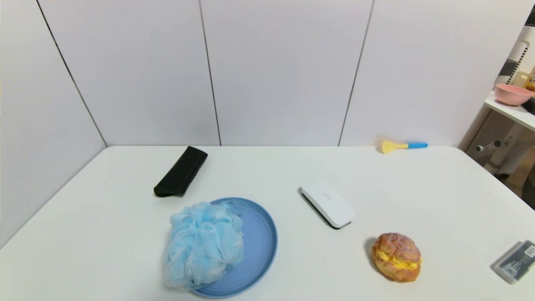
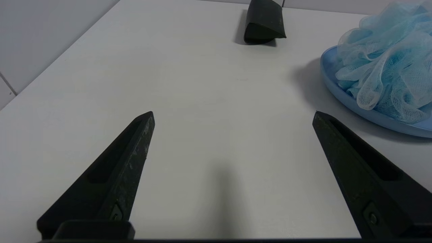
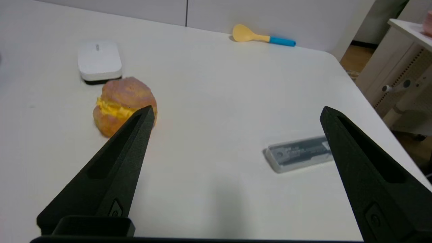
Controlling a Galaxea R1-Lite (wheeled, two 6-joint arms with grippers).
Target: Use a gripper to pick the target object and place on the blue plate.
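Blue mesh pouf (image 1: pixel 204 243) sits on the blue plate (image 1: pixel 261 246), overhanging its left rim, placement apparently done; left gripper (image 2: pixel 233 116) and right gripper (image 3: pixel 236 113) hover spread wide, empty, over the desk (image 1: pixel 292 175).

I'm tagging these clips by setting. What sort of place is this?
Probably a robot test bench: a white table boxed in by blank white panels, holding unrelated items such as a bath pouf, a cream bun and a spoon.
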